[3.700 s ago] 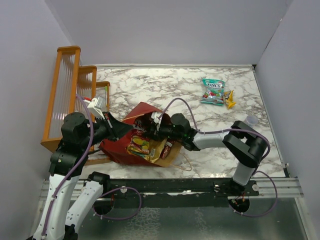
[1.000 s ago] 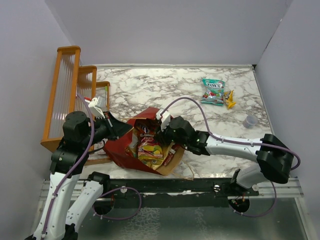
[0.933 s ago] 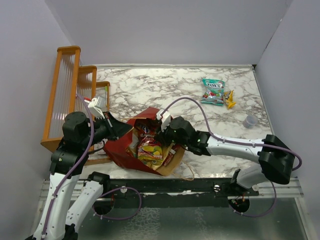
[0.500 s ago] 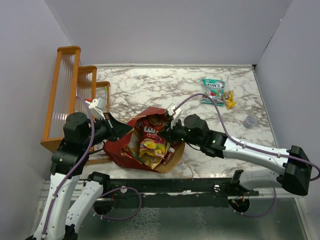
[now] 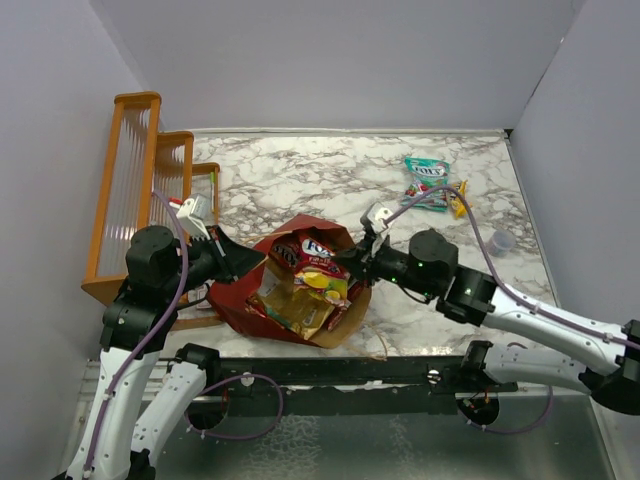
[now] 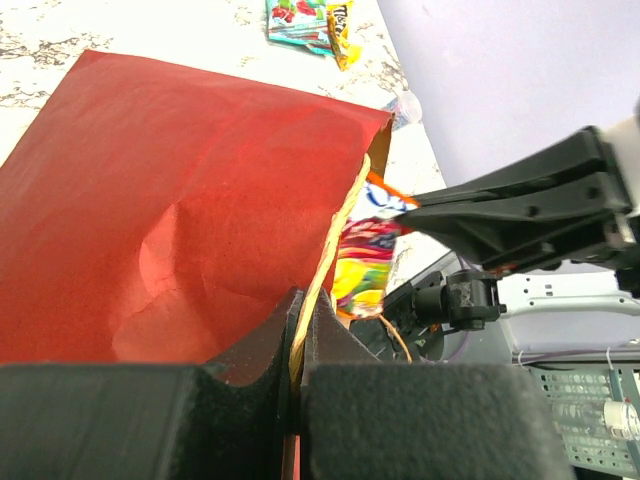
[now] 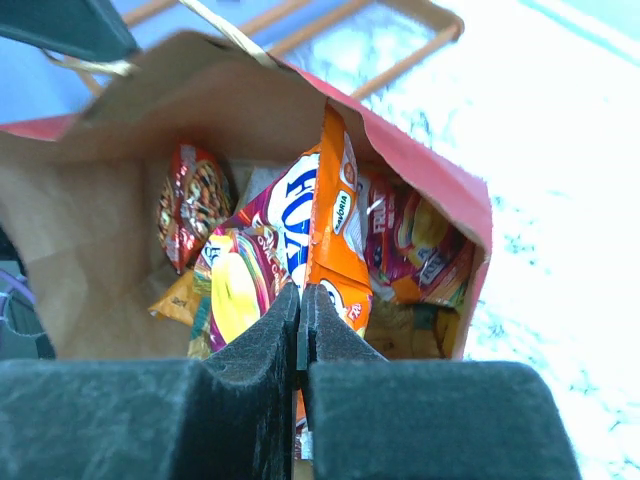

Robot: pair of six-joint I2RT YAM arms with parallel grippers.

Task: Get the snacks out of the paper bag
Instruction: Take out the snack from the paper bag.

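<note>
Right gripper (image 7: 300,300) clamped on orange packet (image 7: 325,235), near edge; long axis runs crosswise to jaws, down into paper bag (image 7: 90,250) mouth (bag upright). Left gripper (image 6: 297,315) pinches bag rim.

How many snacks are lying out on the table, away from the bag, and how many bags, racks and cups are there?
Snacks out on the table: 2 (teal pouch, yellow packet)
Paper bag: 1
Rack: 1
Cup: 1
Total: 5
</note>
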